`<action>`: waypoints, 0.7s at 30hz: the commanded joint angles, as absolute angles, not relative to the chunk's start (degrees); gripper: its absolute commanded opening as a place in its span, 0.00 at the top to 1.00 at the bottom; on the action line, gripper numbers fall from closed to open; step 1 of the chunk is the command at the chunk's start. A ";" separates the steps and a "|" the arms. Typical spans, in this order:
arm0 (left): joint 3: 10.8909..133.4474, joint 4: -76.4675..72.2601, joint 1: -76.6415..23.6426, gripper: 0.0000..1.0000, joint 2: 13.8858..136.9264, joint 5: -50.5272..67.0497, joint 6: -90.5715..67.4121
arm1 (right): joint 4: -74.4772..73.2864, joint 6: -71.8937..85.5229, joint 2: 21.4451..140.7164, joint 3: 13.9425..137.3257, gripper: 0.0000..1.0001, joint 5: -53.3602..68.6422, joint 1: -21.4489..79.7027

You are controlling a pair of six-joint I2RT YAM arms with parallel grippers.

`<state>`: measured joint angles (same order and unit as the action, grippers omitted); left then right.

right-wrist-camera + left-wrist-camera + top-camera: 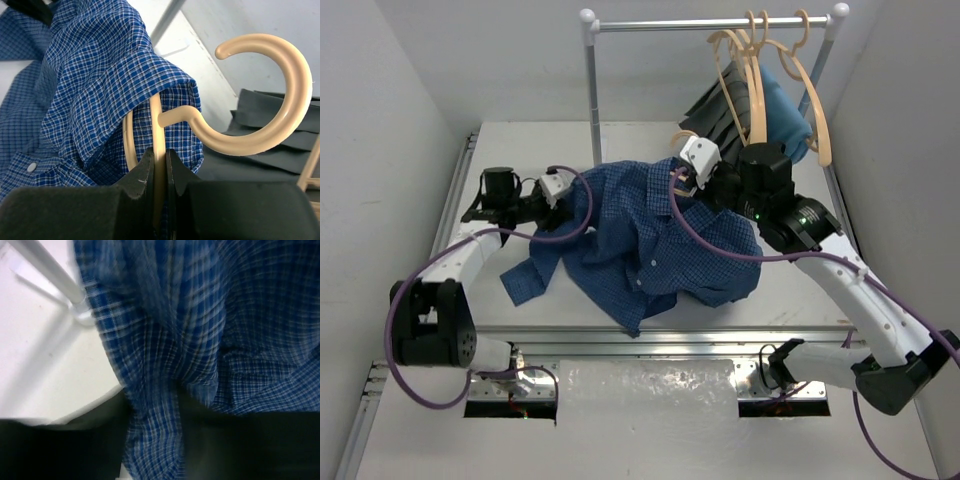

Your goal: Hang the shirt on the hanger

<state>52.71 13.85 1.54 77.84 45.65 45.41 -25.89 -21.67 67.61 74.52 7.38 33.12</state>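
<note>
The right claw (pixel 160 162) pinches the hanger (pixel 225 144) at its neck, fingers pressed tight against the pale stem. The left claw (pixel 155 450) is closing on a gathered fold of the shirt (pixel 650 240), as the pair work over the white bench (pixel 535 140). The dark blue checked shirt lies heaped between the two arms, raised at both ends, with one sleeve trailing toward the near edge. In the right wrist view the hanger's hook stands clear of the cloth. The collar end drapes over one curved shoulder, and the other shoulder is hidden from view. The step in hand looks to be seating the hanger inside the neck opening. To do it well, the right arm should likely hold the hanger steady and level. The left should draw its fold outward and over the far shoulder in a slow, even pull, so the covered side does not slip off. The hook must stay outside the collar. A small white button (pixel 32 166) near the placket marks the front, a useful check that the cloth is not twisted.
</note>
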 commanded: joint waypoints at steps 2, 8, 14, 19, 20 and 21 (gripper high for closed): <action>53.00 3.26 1.58 1.00 81.64 40.79 40.01 | -24.69 -22.32 68.73 80.68 1.00 2.47 33.05; 52.21 -1.66 2.46 1.00 83.41 40.61 35.51 | -24.70 -24.08 67.33 80.43 1.00 -2.11 33.05; 53.17 -1.60 5.36 1.00 85.51 40.07 34.53 | -23.20 -26.89 67.23 81.99 1.00 -9.13 32.96; 55.72 -1.05 5.01 0.34 81.84 45.79 29.90 | -25.13 -28.99 73.54 91.47 1.00 -16.84 33.57; 56.77 -1.23 4.92 0.22 81.30 45.44 27.36 | -25.48 -29.79 74.78 92.80 1.00 -18.96 33.66; 57.56 -0.71 4.92 0.19 80.78 45.27 26.73 | -26.45 -30.66 75.93 94.20 1.00 -20.99 34.10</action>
<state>53.32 0.73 4.60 84.47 42.59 31.48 -30.89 -27.64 73.93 88.20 -11.16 33.34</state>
